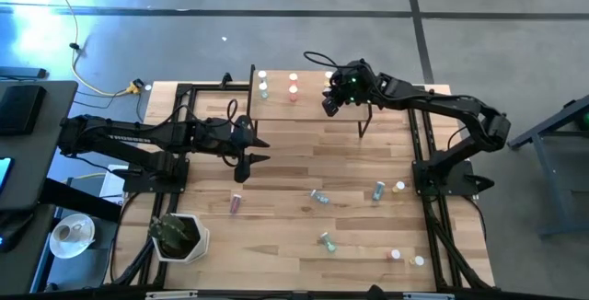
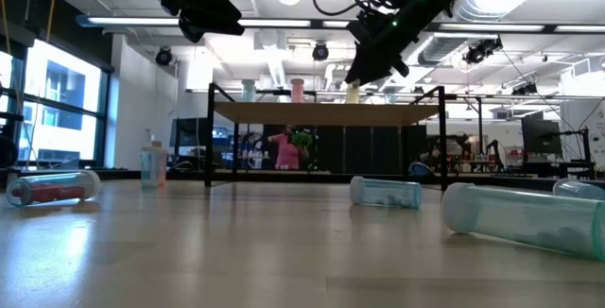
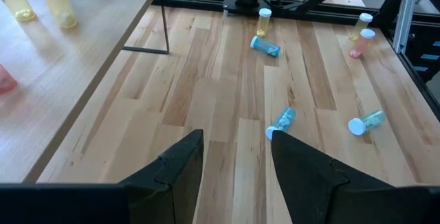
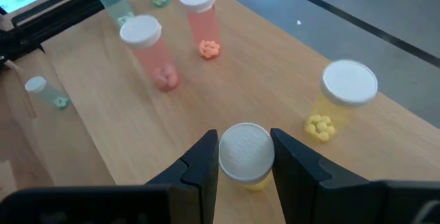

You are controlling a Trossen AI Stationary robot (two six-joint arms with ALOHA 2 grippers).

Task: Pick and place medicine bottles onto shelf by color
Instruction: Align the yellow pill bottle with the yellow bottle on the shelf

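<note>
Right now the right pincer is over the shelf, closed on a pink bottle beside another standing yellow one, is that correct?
Not quite: the bottle in the right pincer is yellow, not pink. The right wrist view shows its fingers closed on it over the shelf, beside another standing yellow bottle.

We see the right gripper [image 1: 333, 100] over the shelf [image 1: 276, 107], right end, near standing bottles [image 1: 294, 83]. The left gripper [image 1: 250, 149] hovers above the table [image 1: 294, 167], jaws apart, empty. Loose bottles lie scattered: pink one [image 1: 236, 201], teal ones [image 1: 320, 195], more by the right edge.
</note>
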